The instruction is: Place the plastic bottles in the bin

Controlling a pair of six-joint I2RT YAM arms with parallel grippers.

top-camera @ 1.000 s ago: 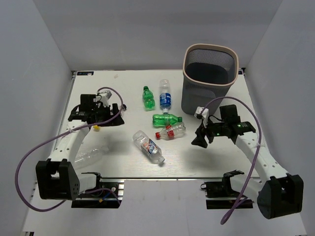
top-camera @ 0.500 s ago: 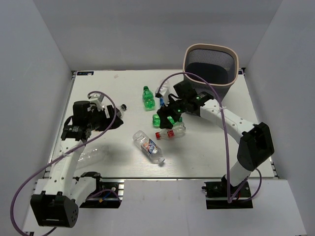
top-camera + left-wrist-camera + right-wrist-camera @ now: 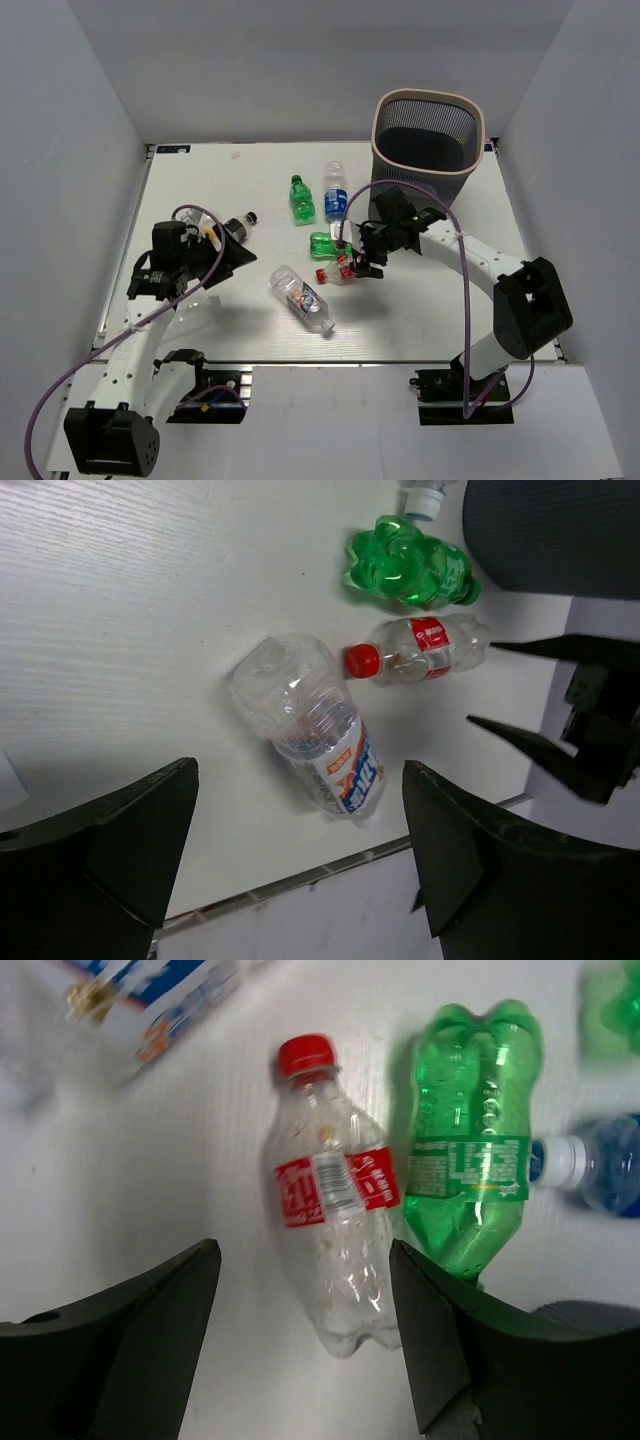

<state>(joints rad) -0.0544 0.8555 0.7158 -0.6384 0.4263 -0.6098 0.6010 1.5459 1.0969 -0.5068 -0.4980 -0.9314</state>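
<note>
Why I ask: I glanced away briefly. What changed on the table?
The right tool swung in from the right side of the table and now hovers open over the red-capped bottle. The left tool drew back slightly toward its base, open. Nothing grasped or released. All bottles and bin stayed put.

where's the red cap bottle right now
In the top view the red-capped bottle lies on its side near centre, just below the lying green bottle in frame, under the open right gripper.
</note>
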